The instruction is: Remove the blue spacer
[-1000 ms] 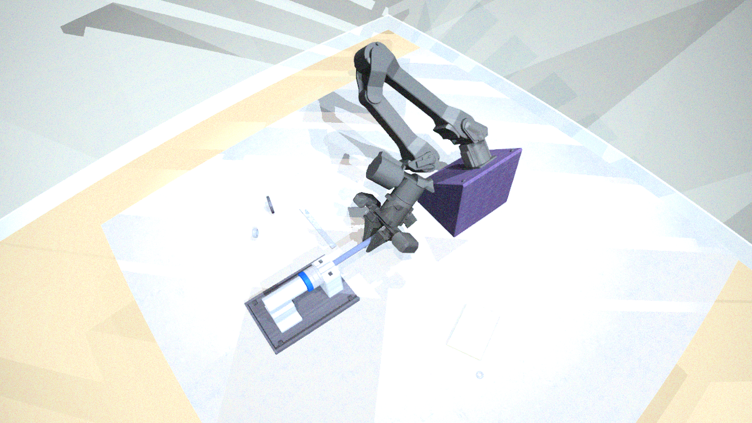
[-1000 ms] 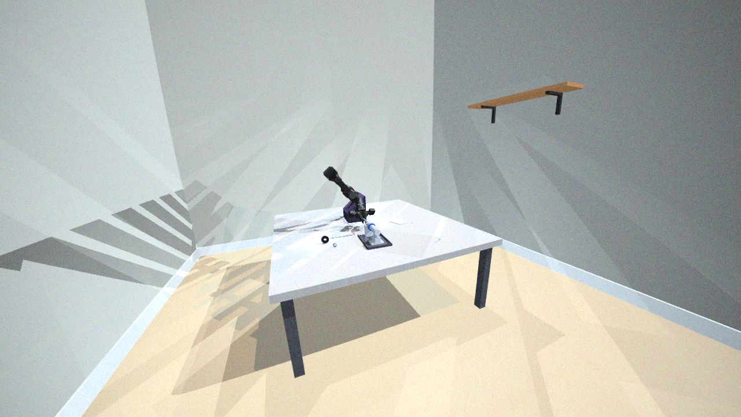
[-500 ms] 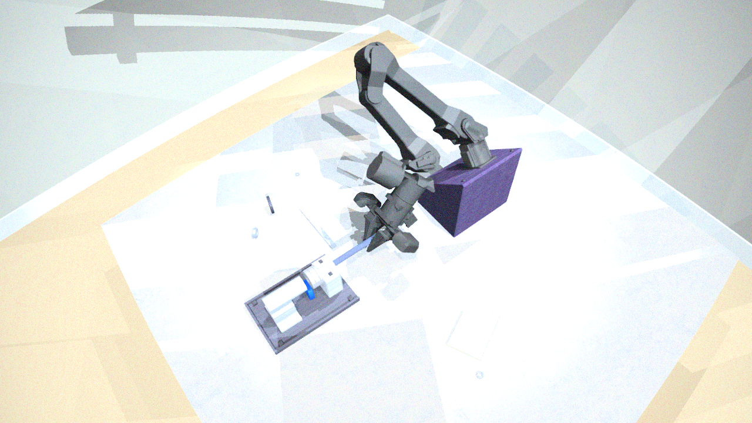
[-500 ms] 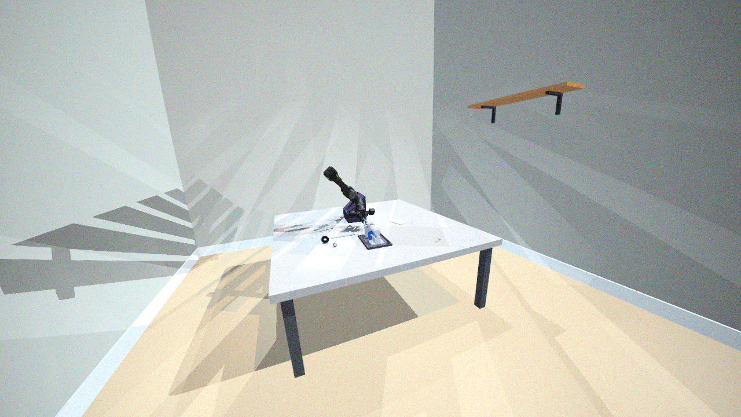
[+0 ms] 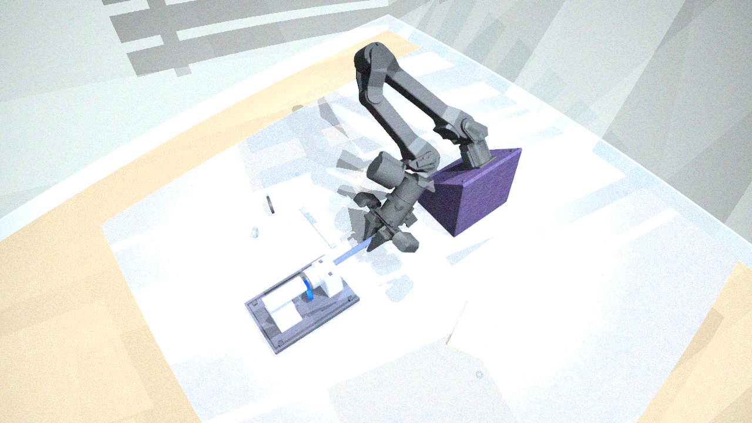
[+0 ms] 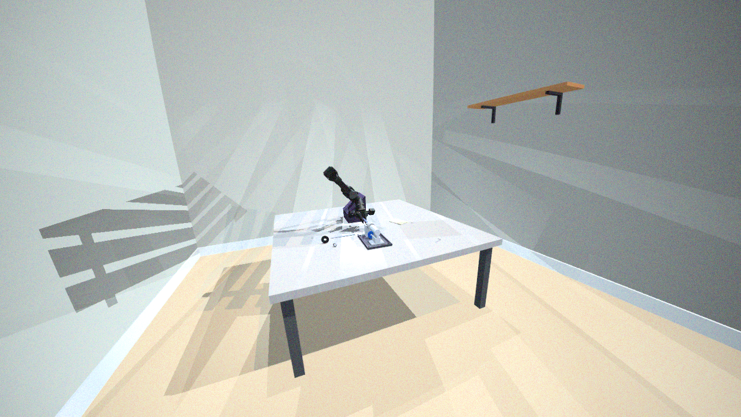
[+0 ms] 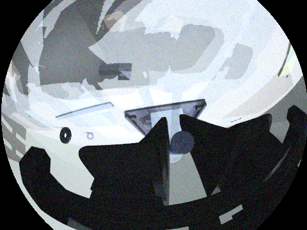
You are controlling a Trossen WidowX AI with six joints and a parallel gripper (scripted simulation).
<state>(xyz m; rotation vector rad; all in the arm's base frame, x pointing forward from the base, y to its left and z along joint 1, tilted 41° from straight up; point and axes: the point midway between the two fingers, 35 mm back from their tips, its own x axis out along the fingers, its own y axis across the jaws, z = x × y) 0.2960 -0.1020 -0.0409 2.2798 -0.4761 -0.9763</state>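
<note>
The blue-grey shaft (image 5: 353,251) (image 7: 181,142) runs from my gripper through the small white bracket (image 5: 332,281). My gripper (image 5: 372,242) (image 7: 173,120) is shut on its outer end. The big white housing block (image 5: 284,294) stands at the other end of the dark base plate (image 5: 321,309) (image 7: 164,107). The blue spacer (image 5: 309,291) (image 6: 369,235) is below the shaft line, beside the housing's mouth, off the row and low over the plate; whether it has come to rest I cannot tell. Pale spacers (image 5: 312,277) remain in line next to the bracket. The shaft's inner end is hidden.
A black ring (image 5: 270,204) (image 6: 326,238) (image 7: 63,135), a small pale ring (image 5: 254,231) (image 7: 90,135) and a flat strip (image 5: 316,227) lie to one side of the plate. A pale flat pad (image 5: 473,330) lies on the other side. The arm stands on a purple pedestal (image 5: 483,197).
</note>
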